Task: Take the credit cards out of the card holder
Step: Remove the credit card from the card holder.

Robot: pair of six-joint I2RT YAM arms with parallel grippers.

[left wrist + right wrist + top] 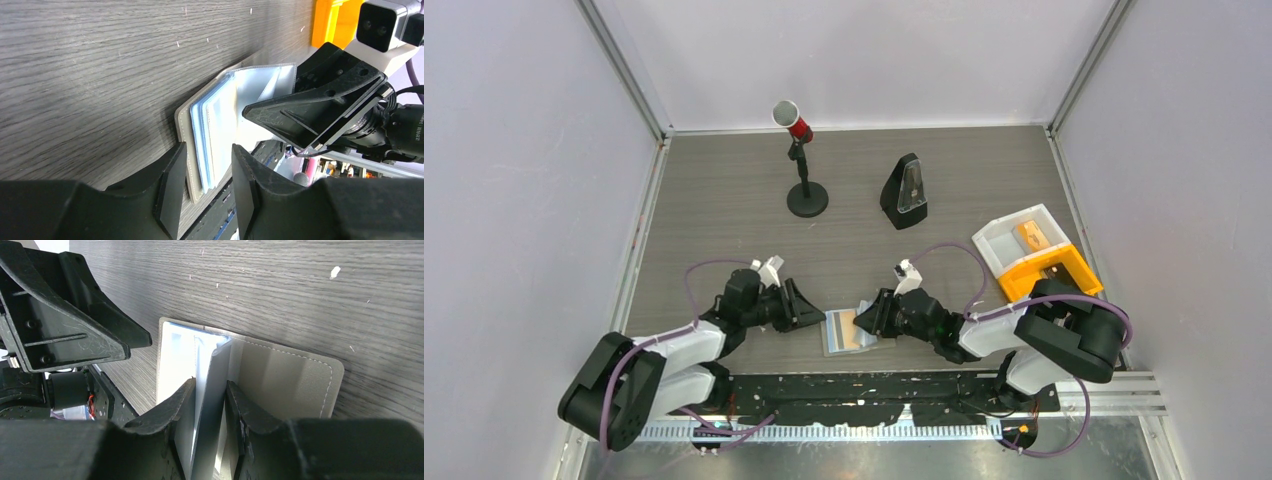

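The card holder (842,336) lies open on the table near the front edge, between both grippers. In the left wrist view its grey cover and light-blue sleeves (220,115) show. My left gripper (816,312) is open, and its jaws (209,150) straddle the holder's left edge. My right gripper (871,318) is shut on one leaf of the holder (280,380) and holds it upright between its fingers (210,385). A tan patch shows on the holder from above; I cannot tell whether it is a card. The black card is hidden.
An orange-and-white tray box (1046,268) stands at the right, with a small orange-tan flat piece (1031,235) in its white half. A microphone on a stand (802,165) and a black metronome (904,192) stand at the back. A black rail (874,395) runs along the front edge.
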